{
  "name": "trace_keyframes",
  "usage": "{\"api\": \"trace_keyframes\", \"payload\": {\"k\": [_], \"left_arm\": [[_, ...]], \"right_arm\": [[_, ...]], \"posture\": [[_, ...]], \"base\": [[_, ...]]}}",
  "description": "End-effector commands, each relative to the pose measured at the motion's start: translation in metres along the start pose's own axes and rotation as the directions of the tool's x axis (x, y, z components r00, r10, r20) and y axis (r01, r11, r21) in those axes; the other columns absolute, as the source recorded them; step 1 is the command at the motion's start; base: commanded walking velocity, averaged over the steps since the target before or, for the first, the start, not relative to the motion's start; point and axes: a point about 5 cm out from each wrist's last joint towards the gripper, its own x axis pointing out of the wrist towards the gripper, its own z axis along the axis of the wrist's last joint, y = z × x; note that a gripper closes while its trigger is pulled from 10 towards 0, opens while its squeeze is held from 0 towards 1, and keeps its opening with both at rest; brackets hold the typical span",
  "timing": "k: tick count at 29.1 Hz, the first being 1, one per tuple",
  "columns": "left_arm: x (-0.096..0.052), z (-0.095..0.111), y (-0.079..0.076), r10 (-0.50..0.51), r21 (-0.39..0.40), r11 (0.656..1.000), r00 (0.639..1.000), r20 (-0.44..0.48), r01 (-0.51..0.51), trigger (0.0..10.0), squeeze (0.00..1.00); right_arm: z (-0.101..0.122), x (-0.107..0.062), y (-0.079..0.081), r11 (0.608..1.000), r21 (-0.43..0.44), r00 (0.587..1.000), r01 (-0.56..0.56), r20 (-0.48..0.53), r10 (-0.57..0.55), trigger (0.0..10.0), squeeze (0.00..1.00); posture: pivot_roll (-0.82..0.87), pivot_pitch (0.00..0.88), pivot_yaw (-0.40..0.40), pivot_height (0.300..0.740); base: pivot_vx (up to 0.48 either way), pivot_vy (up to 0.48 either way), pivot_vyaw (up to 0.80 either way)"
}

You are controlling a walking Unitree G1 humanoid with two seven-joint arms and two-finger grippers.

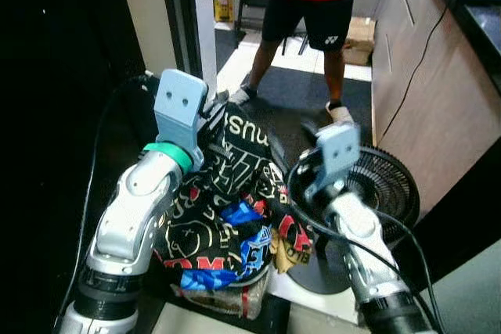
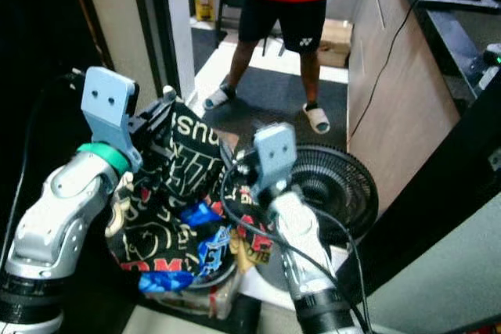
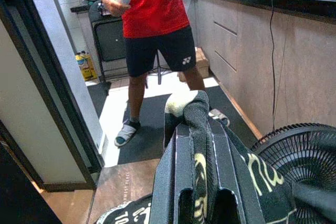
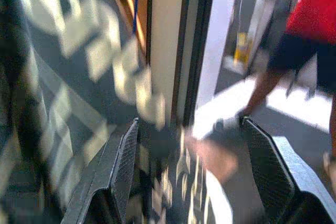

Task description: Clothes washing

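Low in the frame's centre, a patterned black garment (image 1: pixel 227 217) is held bunched, its upper fold pinched between the closed fingers of the left gripper (image 3: pixel 202 145). Beside it, the right gripper (image 4: pixel 191 166) is spread wide, empty. Carrying laundry seems underway; a washer must be reached next. Beyond, a floor fan (image 1: pixel 383 185) and a person (image 1: pixel 309 5) are seen.

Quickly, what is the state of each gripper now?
Left gripper: closed on the black printed garment.
Right gripper: open, holding nothing, beside the garment.
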Motion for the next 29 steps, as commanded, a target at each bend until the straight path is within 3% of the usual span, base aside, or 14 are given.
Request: {"api": "trace_keyframes", "payload": {"k": [1,3,6,7,11,17,24,27,29], "left_arm": [[0.002,0.002,-0.002,0.0,-0.001,1.0,1.0,0.01,0.0,10.0,0.0],[0.002,0.003,-0.002,0.001,-0.002,1.0,1.0,0.011,-0.001,10.0,0.0],[0.002,0.004,-0.002,0.002,-0.002,1.0,1.0,0.01,-0.002,10.0,0.0],[0.002,0.003,-0.003,0.001,-0.003,1.0,1.0,0.006,-0.001,10.0,0.0],[0.002,0.003,-0.003,-0.002,-0.003,1.0,1.0,-0.001,0.002,10.0,0.0],[0.003,0.003,-0.002,0.0,0.001,1.0,1.0,-0.004,0.0,10.0,0.0],[0.006,0.002,0.004,0.014,0.022,1.0,1.0,-0.017,-0.014,10.0,0.0],[0.002,0.003,0.017,0.043,0.055,0.998,0.998,-0.041,-0.04,10.0,0.0],[0.002,0.003,0.017,0.043,0.055,0.998,0.998,-0.041,-0.04,10.0,0.0]], "right_arm": [[-0.015,-0.007,-0.001,1.0,-0.017,0.998,0.002,-0.06,-0.003,10.0,0.0],[-0.038,-0.023,-0.007,0.998,-0.062,0.987,0.029,-0.153,-0.038,10.0,0.0],[-0.048,-0.033,-0.012,0.996,-0.074,0.978,0.053,-0.198,-0.066,10.0,0.0],[-0.06,-0.044,-0.02,0.992,-0.086,0.963,0.09,-0.247,-0.109,10.0,0.0],[-0.075,-0.054,-0.026,0.989,-0.101,0.937,0.109,-0.322,-0.136,10.0,0.0],[-0.082,-0.054,-0.025,0.99,-0.104,0.927,0.094,-0.354,-0.125,10.0,0.0],[-0.086,-0.043,-0.018,0.996,-0.075,0.921,0.057,-0.38,-0.082,10.0,0.0],[-0.082,-0.023,0.004,0.999,-0.02,0.934,-0.025,-0.356,0.016,10.0,0.0],[-0.082,-0.023,0.004,0.999,-0.02,0.934,-0.025,-0.356,0.016,10.0,0.0]], "posture": [[0.12,0.024,0.036,0.74],[0.12,0.027,0.035,0.74],[0.11,0.028,0.039,0.74],[0.11,0.031,0.045,0.74],[0.11,0.046,0.061,0.74],[0.12,0.054,0.065,0.74],[0.15,0.09,0.077,0.74],[0.19,0.128,0.074,0.74],[0.19,0.128,0.074,0.74]], "base": [[0.0,0.0,0.0],[0.0,0.0,0.0],[0.0,0.0,0.0],[0.0,0.0,0.0],[0.0,0.0,0.0],[0.0,0.0,0.0],[0.0,0.0,0.0],[0.0,0.0,0.0],[0.0,0.0,0.0]]}}
